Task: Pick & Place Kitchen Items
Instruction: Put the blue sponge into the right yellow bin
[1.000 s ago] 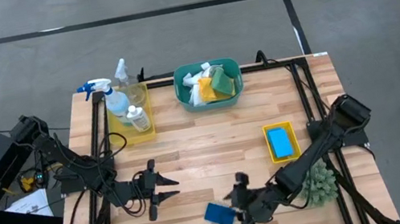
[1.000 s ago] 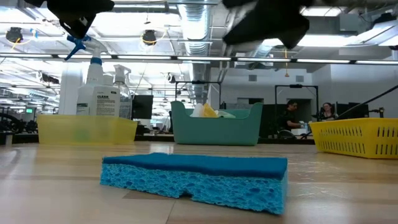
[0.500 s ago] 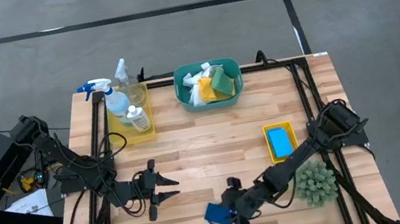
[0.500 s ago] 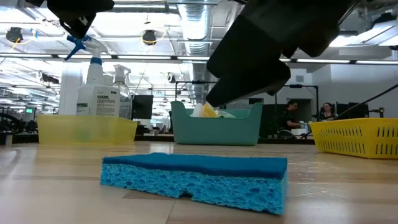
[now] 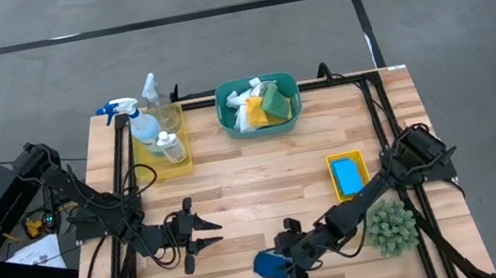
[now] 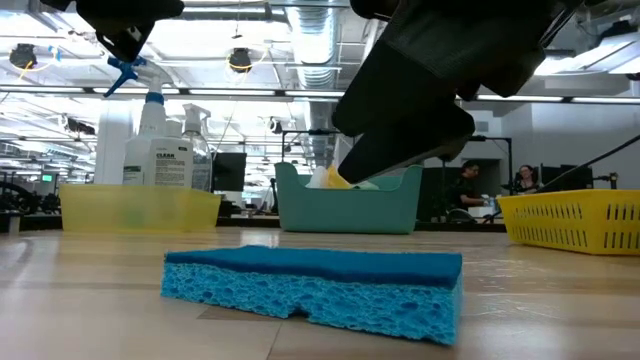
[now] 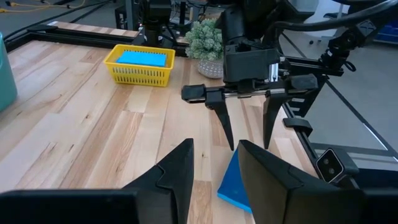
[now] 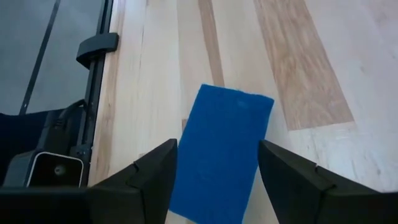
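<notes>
dark-blue sponge (image 8: 222, 149) on pale striped wooden table (image 8: 298, 74).

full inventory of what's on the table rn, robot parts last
dark-blue sponge: 1, flat on wood, near edge, under right gripper
light-blue sponge: 1, in small yellow tray, right side
spray bottle: 1, clear, blue trigger, in yellow tray, far left
small white bottle: 1, same tray
clear bottle: 1, same tray
cloths: white, yellow, green, in teal basin
spiky plant: 1, green, near right
left gripper: open, idle, near left
right gripper: open, above dark-blue sponge
</notes>
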`<state>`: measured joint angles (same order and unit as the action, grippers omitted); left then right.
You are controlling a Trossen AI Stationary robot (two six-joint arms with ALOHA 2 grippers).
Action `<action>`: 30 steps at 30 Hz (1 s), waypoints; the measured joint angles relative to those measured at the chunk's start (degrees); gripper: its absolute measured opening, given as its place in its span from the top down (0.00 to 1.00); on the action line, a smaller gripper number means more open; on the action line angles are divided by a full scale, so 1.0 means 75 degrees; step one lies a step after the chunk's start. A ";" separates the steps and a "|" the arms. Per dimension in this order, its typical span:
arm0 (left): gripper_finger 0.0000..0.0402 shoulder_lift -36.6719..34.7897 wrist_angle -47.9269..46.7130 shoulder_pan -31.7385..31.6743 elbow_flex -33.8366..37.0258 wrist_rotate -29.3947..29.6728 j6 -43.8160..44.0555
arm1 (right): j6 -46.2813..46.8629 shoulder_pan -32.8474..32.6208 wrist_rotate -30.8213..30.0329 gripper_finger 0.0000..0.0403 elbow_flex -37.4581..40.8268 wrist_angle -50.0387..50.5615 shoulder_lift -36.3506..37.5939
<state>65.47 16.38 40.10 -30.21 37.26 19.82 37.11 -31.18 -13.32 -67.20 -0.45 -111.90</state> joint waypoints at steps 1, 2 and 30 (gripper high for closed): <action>0.70 0.0000 0.0000 0.0001 0.0000 0.0000 0.0001 | 0.0006 0.0021 0.0002 0.47 0.0000 0.0001 0.0000; 0.70 0.0000 0.0001 0.0003 -0.0002 0.0000 0.0001 | 0.0034 0.0030 0.0000 0.47 0.0000 0.0000 0.0000; 0.70 0.0000 0.0016 0.0003 0.0000 0.0000 -0.0004 | 0.0826 0.0183 0.0192 0.47 0.0000 0.0417 0.0000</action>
<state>65.47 16.50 40.12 -30.20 37.26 19.79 43.31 -29.81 -11.88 -67.20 2.68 -111.90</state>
